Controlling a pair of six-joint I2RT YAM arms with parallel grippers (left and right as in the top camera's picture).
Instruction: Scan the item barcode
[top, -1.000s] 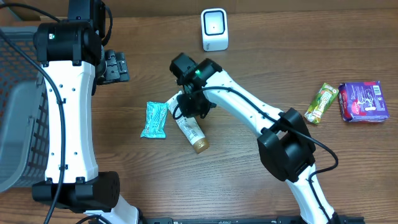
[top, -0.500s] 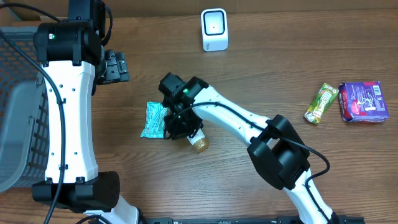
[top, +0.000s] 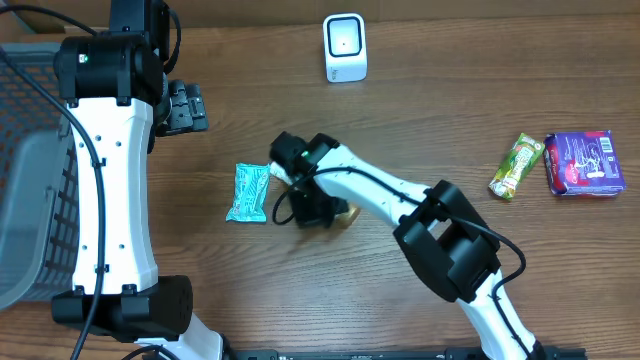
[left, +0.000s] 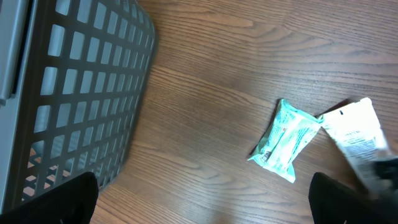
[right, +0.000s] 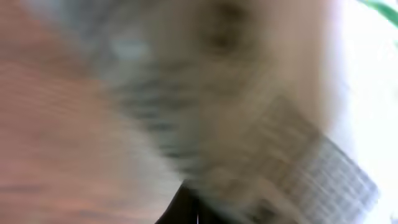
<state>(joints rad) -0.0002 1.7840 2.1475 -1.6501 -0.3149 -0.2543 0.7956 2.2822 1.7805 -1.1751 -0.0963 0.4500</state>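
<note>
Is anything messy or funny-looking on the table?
Nothing is spilled or broken. The white tube lies on its side, slanted, under the right gripper, next to the teal packet. The right wrist view is only a blur.

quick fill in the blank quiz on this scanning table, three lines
The right end effector is closed and pushing the white ____ beside the teal packet.
The green bar lies next to a ____ package.
The left end effector is wide ____.
Missing: tube, purple, open.
</note>
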